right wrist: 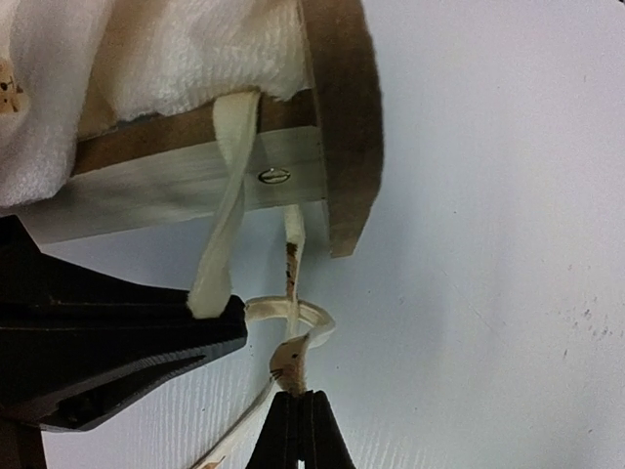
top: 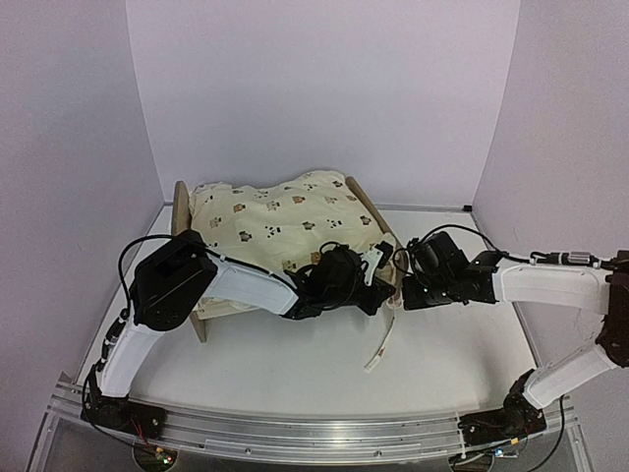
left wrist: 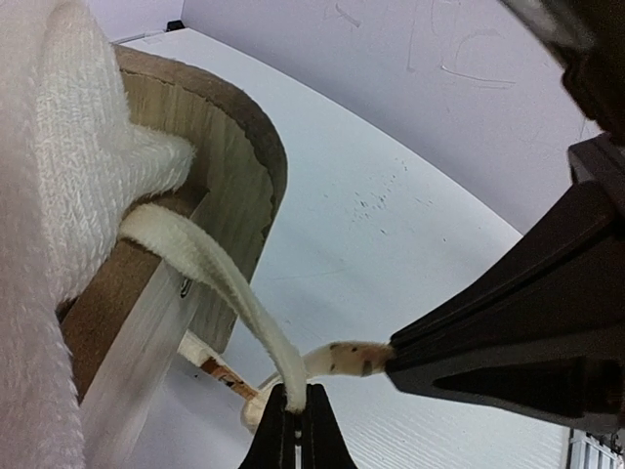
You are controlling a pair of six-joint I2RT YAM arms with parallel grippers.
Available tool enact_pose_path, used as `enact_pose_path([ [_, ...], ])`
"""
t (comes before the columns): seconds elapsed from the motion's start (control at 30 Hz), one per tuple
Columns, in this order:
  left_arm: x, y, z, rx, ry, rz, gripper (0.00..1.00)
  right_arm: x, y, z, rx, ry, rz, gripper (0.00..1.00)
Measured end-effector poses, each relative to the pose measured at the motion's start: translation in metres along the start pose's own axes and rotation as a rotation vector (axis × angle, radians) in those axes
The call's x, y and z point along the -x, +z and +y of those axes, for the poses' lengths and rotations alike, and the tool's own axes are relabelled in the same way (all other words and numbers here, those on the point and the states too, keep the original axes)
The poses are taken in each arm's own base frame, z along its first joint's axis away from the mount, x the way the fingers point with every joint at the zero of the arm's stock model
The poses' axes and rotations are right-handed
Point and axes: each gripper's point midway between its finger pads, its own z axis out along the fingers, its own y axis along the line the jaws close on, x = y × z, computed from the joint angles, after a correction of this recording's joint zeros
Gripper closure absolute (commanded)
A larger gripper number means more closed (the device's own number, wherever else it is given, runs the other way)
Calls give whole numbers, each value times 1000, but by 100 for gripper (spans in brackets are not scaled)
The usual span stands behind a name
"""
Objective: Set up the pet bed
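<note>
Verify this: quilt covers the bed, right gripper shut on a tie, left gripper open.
Wrong: the left gripper is shut on a cream tie, as the left wrist view shows. The quilt does cover the bed, and the right gripper is shut on a spotted tie.

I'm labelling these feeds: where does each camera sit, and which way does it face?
Top external: fixed above and behind the arms, looking down on the table, pet bed and quilt; both arms show, bases at bottom.
Left wrist: on the left arm, facing the bed's corner; its left hand shows, shut on a cream tie.
Right wrist: on the right arm, facing that corner; its right hand shows, shut on a printed tie.
Shared: both wrist views show both hands and both ties.
</note>
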Motion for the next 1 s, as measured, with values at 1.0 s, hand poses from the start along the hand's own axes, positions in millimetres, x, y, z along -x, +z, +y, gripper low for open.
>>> enact_pose_path([
  [1.0, 30, -31, -23, -71, -79, 7, 85, 35, 25, 40, 474, 84, -147, 100],
])
